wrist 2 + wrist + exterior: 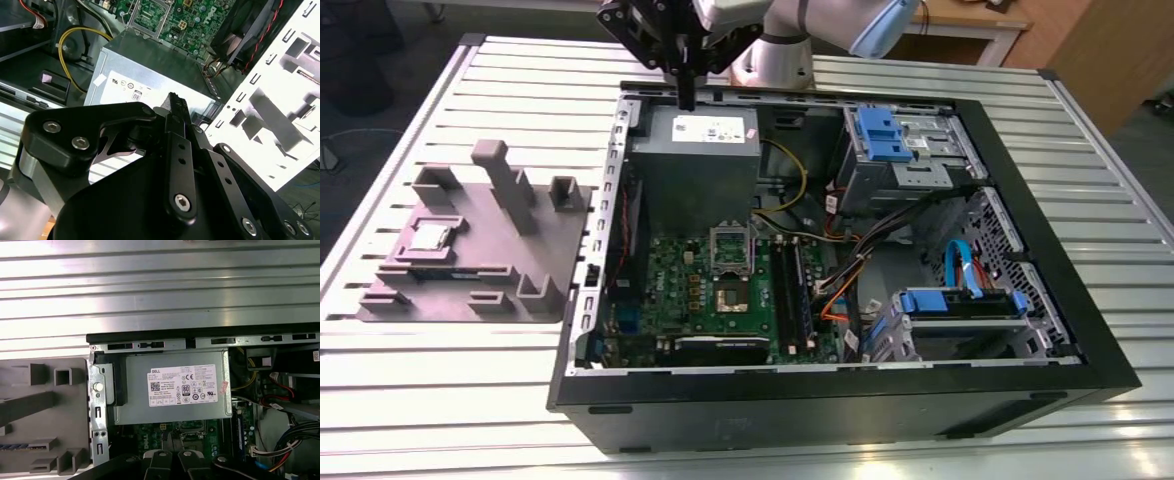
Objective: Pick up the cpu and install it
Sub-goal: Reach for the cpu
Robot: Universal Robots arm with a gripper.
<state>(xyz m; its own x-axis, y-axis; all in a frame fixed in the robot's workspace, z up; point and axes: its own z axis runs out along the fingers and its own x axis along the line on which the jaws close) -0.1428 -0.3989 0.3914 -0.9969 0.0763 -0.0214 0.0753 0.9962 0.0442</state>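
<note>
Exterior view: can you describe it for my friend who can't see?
A robot's gripper hangs over the grey box inside an open computer case on a metal table. The cpu sits in a grey tray at the exterior view's left.

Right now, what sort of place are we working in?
Probably a robotics lab or test bench for PC assembly: an open computer case lies on a slatted metal table, and a grey moulded tray beside it holds the cpu.
</note>
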